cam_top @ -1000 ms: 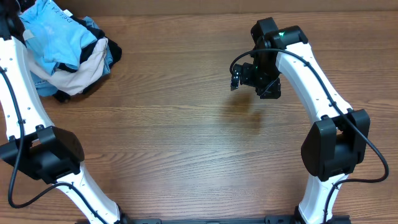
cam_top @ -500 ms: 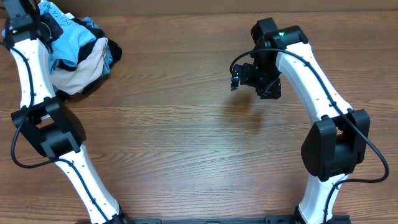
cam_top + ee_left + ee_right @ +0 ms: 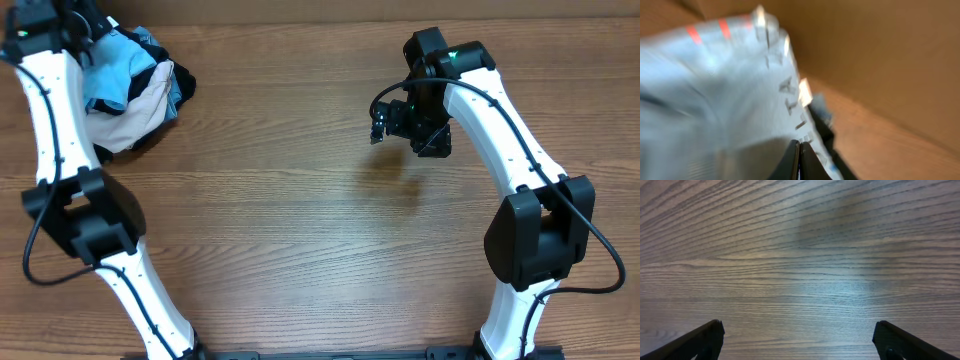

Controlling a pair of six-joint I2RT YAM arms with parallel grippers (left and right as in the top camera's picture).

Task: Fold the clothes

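Left gripper (image 3: 799, 152): fingers (image 3: 793, 161) pressed together, no gap showing between them. In the left wrist view the light blue T-shirt (image 3: 715, 100) fills the left half of the frame, and its printed edge runs down to the fingertips. The cloth lies smooth beyond the tips. That view is blurred, so whether any fabric is caught cannot be told. Dark grey lettering and two short red marks are visible on the cloth; none of it is legible.

T-shirt location, overhead view: far left corner of the table (image 3: 300, 220), on top of a small pile of clothes. The T-shirt (image 3: 118, 72) lies uppermost, and the left arm reaches over its far-left part. A cream garment (image 3: 140, 112) lies under it on the near side. A black garment (image 3: 152, 43) shows at the far edge of the pile. A denim-blue garment (image 3: 179, 92) shows along the pile's right edge. The T-shirt is crumpled, not spread flat.

Right gripper (image 3: 799, 341): fingers (image 3: 700, 339) spread wide, one tip in each lower corner of the right wrist view, only bare wood grain between them. It holds nothing and touches nothing. Overhead, it hangs above the table right of centre, well apart from the pile.
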